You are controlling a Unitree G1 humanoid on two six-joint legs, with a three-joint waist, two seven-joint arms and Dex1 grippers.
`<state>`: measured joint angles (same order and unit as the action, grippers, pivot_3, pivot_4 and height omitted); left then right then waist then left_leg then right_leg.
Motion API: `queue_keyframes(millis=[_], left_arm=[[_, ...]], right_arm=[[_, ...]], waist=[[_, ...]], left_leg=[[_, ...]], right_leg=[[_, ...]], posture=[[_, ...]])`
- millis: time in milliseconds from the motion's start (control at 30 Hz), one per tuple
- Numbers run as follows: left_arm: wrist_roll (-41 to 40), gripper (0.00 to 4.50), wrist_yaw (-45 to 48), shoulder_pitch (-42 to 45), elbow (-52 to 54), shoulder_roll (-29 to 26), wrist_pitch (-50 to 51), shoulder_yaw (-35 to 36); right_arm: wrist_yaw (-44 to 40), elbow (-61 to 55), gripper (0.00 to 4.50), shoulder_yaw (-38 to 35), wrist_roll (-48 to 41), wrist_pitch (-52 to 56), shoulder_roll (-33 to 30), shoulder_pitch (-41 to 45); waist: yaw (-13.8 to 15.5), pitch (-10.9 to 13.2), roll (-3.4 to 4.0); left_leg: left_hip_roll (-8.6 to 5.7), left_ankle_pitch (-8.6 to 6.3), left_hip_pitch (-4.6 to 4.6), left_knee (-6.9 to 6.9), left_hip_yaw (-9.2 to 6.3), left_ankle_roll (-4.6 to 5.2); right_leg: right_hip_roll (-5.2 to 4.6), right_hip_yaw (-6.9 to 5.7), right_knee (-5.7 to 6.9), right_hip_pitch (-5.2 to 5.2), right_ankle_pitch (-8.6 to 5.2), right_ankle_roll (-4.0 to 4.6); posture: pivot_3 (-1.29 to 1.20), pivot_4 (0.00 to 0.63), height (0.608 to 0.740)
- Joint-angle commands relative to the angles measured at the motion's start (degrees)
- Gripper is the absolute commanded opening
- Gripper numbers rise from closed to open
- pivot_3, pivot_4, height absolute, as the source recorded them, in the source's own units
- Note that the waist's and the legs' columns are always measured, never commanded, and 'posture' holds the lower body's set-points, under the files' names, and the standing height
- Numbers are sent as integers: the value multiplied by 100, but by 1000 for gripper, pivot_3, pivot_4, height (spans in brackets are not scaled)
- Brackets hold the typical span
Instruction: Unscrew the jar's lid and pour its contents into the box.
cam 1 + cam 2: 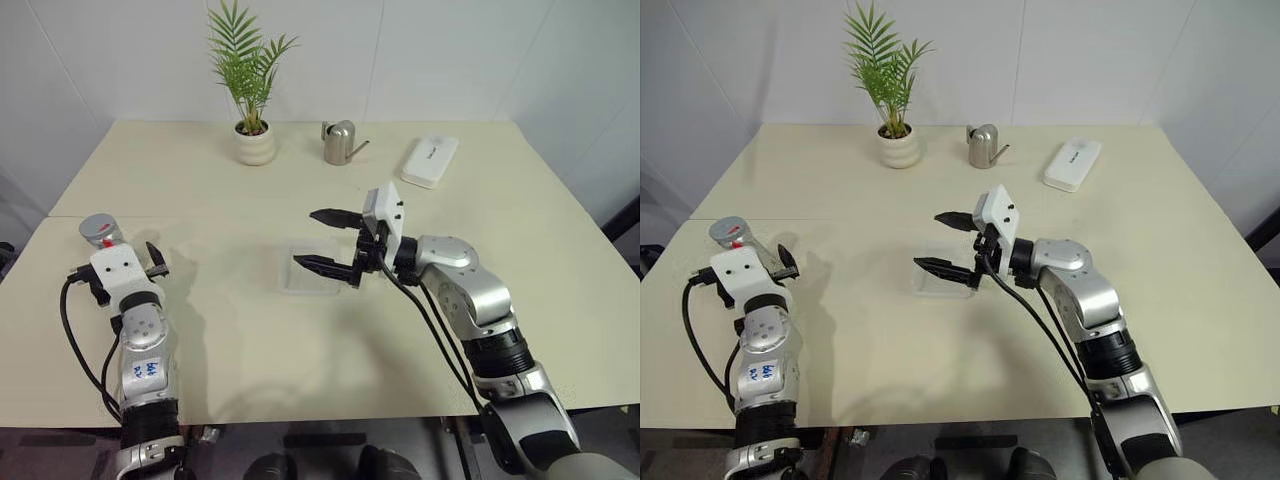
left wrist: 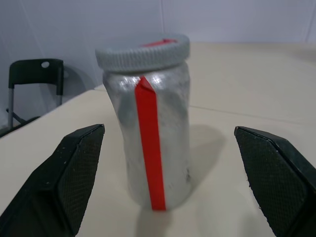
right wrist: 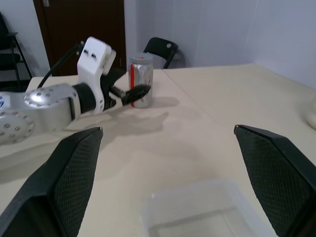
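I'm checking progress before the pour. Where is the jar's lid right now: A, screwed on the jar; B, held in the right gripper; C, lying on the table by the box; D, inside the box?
A: the grey lid sits on top of the jar, which stands upright ahead of the open left gripper.

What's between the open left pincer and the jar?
Nothing: bare table in the left wrist view, the jar standing ahead of the left pincer, untouched.
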<state>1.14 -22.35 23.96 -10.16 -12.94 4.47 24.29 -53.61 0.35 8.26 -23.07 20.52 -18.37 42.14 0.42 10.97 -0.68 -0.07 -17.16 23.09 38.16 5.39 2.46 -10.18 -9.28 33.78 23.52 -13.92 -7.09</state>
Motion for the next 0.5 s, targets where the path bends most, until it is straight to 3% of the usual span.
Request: queue_keyframes(millis=[33, 500], left_arm=[[-34, 4491, -42, 224, -265, -172, -248, 62], [-220, 4491, -101, 1071, -1903, -785, -822, 141]], right_arm=[[140, -310, 4500, -170, -67, 44, -32, -44], [373, -758, 4500, -255, -130, 207, -122, -401]], waist=[[-15, -1, -1], [-58, -4, -7]], left_leg=[[0, 0, 0, 1, 0, 0], [1, 4, -1, 1, 3, -1]], right_leg=[[0, 0, 0, 0, 0, 0], [1, 2, 1, 1, 1, -2]], posture=[[0, 150, 740], [0, 150, 740]])
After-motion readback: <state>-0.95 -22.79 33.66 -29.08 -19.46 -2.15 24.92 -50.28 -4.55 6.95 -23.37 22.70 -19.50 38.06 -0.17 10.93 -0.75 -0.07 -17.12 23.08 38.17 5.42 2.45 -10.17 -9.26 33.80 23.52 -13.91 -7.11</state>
